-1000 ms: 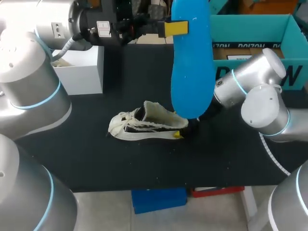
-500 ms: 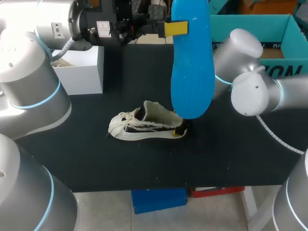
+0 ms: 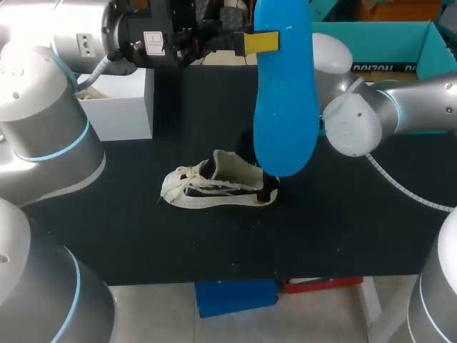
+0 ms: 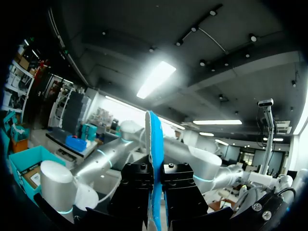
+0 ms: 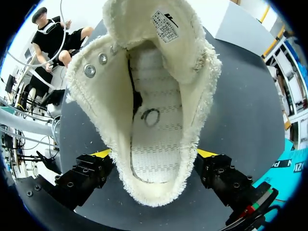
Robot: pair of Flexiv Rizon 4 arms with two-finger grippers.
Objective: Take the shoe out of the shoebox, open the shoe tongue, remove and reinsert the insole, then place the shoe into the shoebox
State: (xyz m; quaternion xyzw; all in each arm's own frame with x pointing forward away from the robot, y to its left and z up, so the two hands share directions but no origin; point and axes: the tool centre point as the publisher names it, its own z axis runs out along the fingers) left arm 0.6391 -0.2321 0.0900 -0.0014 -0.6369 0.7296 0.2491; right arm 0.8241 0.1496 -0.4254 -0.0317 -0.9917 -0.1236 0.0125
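left gripper (image 4: 155,173): was clamped on the blue insole (image 3: 285,107), held upright.
right gripper (image 5: 155,156): was closed on the shoe (image 3: 214,187) heel.

A black-topped table (image 3: 343,229) carries three things. Near its middle a cream canvas shoe (image 3: 214,187) stands upright on its sole, with its toe toward my left side, its heel toward my right, its laces loose and its frayed collar gaping open. In the right wrist view its inside shows a pale, stitched bottom. At the far left edge stands a white box (image 3: 121,100), well apart from the shoe. At the far right corner sits the open teal shoebox (image 3: 400,36), its walls upright and brown cardboard showing inside, also well apart from the shoe.
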